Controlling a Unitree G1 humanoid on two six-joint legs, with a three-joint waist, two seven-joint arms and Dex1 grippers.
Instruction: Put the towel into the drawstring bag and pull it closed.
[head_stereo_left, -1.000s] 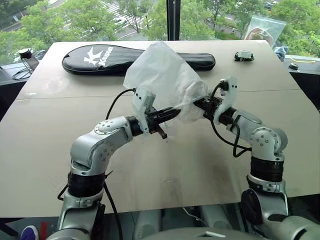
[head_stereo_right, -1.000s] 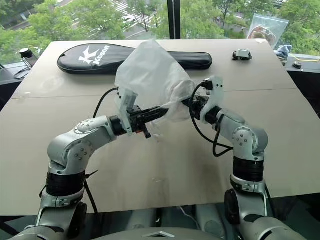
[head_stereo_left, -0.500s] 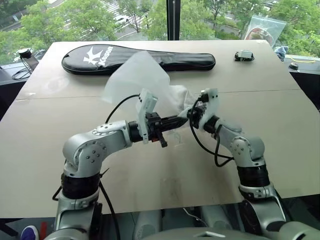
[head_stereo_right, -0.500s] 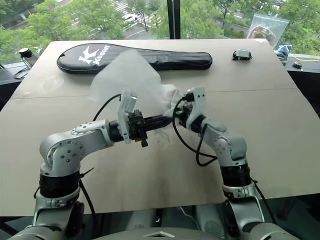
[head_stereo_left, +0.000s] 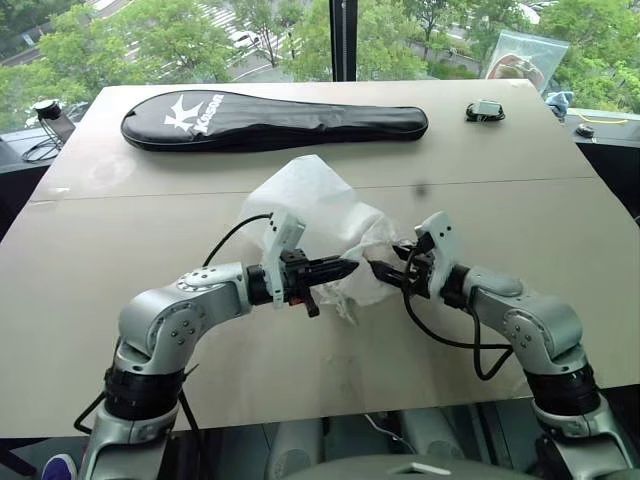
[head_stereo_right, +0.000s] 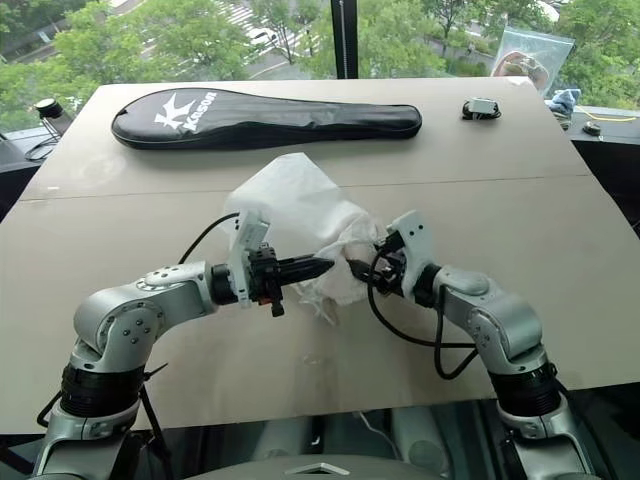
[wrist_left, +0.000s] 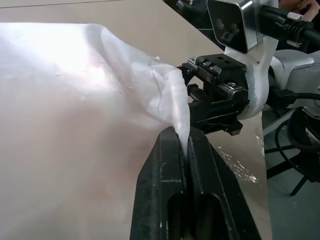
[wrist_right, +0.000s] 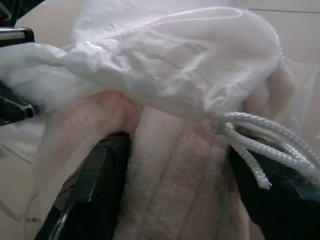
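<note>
While the left gripper (head_stereo_left: 340, 268) stays low over the table (head_stereo_left: 120, 250), its two black fingers (wrist_left: 172, 165) are pressed together on a fold of the drawstring bag (head_stereo_left: 310, 215), pinching the thin white fabric at the bag's mouth. The bag itself lies slumped on the table near the middle, between the two grippers, closer to the near edge than to the far one. Inside it, the towel (wrist_right: 175, 175) shows as a soft ribbed cloth under the translucent fabric, with the bag's white cords (wrist_right: 255, 145) hanging loose beside it. To the right, the right gripper (head_stereo_left: 385, 275) points at the bag with its fingers (wrist_right: 90, 185) spread apart on either side of the towel-filled end. Along the far edge lies a black racket cover (head_stereo_left: 270, 118).
</note>
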